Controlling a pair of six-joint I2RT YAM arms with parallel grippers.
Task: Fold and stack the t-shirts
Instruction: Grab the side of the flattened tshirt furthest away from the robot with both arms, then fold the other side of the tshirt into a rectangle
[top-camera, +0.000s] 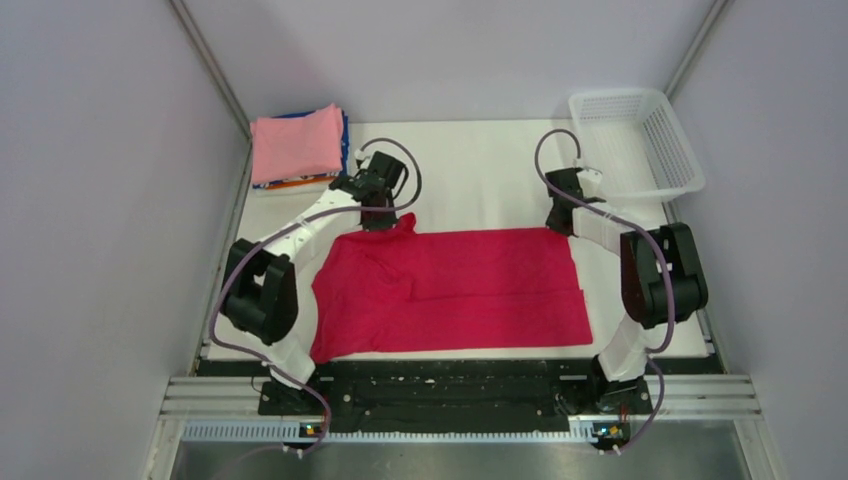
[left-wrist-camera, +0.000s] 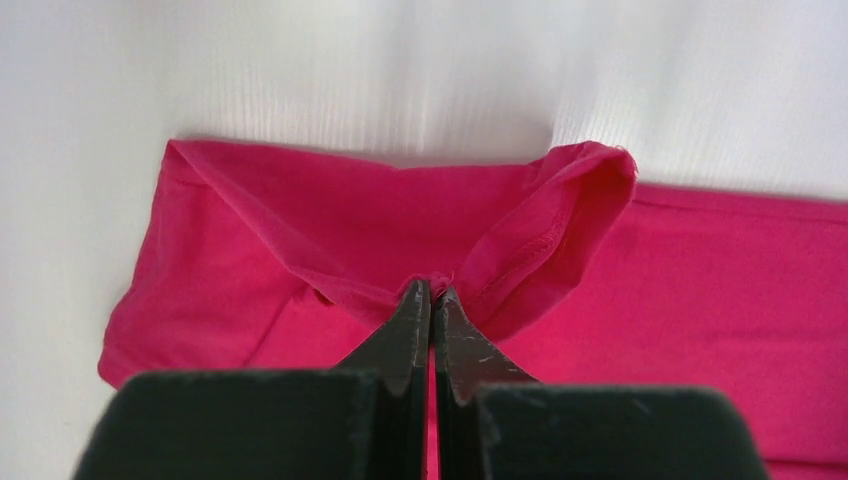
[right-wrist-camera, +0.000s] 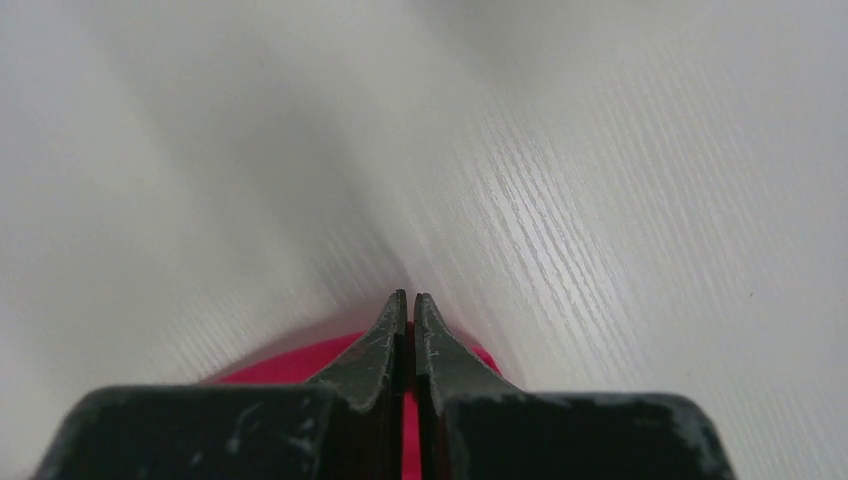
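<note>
A crimson-red t-shirt (top-camera: 450, 290) lies spread flat across the middle of the table. My left gripper (top-camera: 383, 217) is at its far left corner, shut on a pinched-up fold of red cloth (left-wrist-camera: 520, 240); in the left wrist view the tips (left-wrist-camera: 432, 290) meet in the fabric. My right gripper (top-camera: 560, 222) is at the shirt's far right corner, its jaws shut (right-wrist-camera: 410, 298), with red cloth (right-wrist-camera: 290, 365) under the fingers and showing in the slit between them. A stack of folded t-shirts topped by a light pink one (top-camera: 297, 143) sits at the back left.
A white mesh basket (top-camera: 640, 140) stands at the back right corner. Grey walls close in both sides. White tabletop (top-camera: 470, 175) shows between the two grippers, behind the red shirt.
</note>
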